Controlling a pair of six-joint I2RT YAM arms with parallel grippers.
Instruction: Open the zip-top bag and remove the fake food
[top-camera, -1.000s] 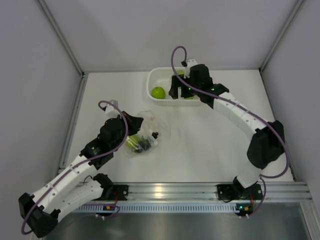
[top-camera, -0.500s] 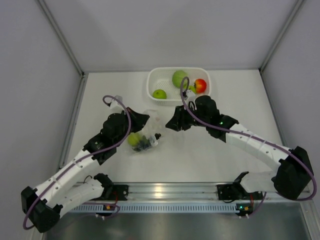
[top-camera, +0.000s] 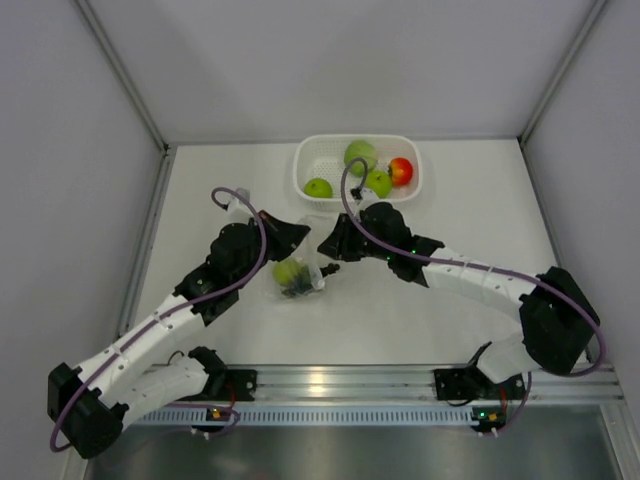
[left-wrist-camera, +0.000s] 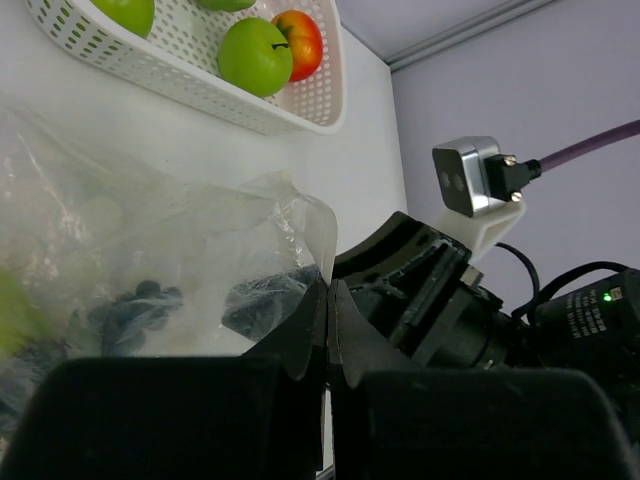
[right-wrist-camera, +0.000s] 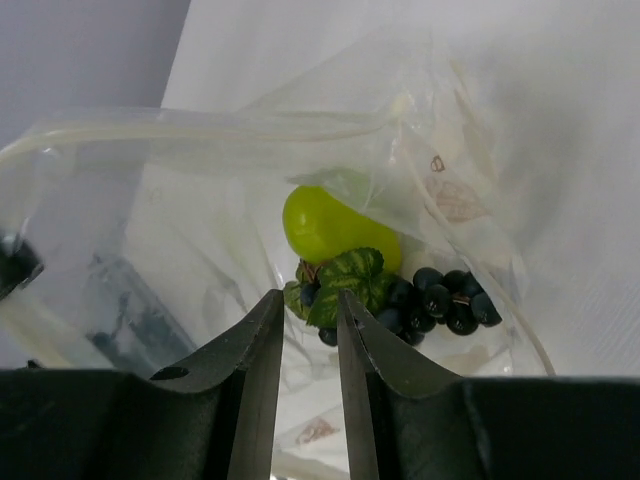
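**Bag open; four pieces out, two left inside.**

The zip-top bag (top-camera: 300, 265) lies mid-table between the two arms, its mouth gaping toward the right arm. I count a green pear (right-wrist-camera: 335, 225) and a grape bunch (right-wrist-camera: 440, 295) inside it. Four pieces of fake food (top-camera: 378, 183) sit in the white basket (top-camera: 303, 170) behind. The left gripper (left-wrist-camera: 327, 300) is clamped tight on the bag's lip. The right gripper (right-wrist-camera: 308, 300) sits at the mouth, jaws narrowly apart, with nothing visibly between them. I judge the opening done and the removal about two-thirds complete.
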